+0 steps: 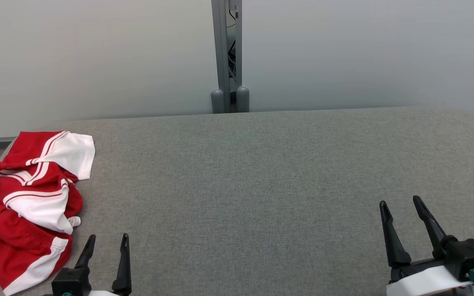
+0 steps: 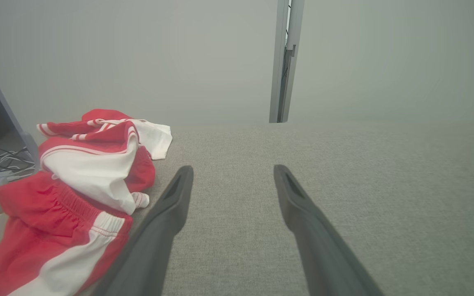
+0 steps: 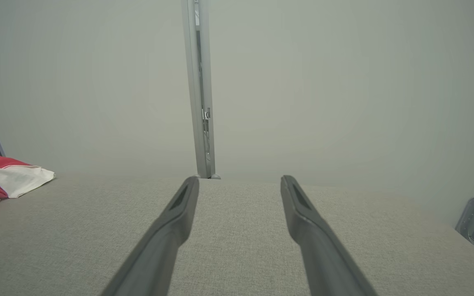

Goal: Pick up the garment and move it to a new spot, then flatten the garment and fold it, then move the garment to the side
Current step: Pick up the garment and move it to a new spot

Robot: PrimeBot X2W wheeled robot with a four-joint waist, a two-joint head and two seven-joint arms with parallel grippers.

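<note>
Looking down from the head, I see the crumpled garment (image 1: 35, 205) on the table's (image 1: 261, 185) left edge, just left of the left gripper (image 1: 109, 236). The right gripper (image 1: 399, 200) sits well apart; both are released and empty. Left wrist: garment (image 2: 84, 176) beside my spread fingers (image 2: 167, 213). Right wrist: garment (image 3: 10, 176) far left.

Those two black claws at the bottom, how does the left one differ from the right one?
The left gripper sits right beside the red-and-white garment; the right gripper is far from it, over bare grey table. In the head view the right gripper's fingers reach higher up the picture than the left gripper's. Both are open and hold nothing.
</note>
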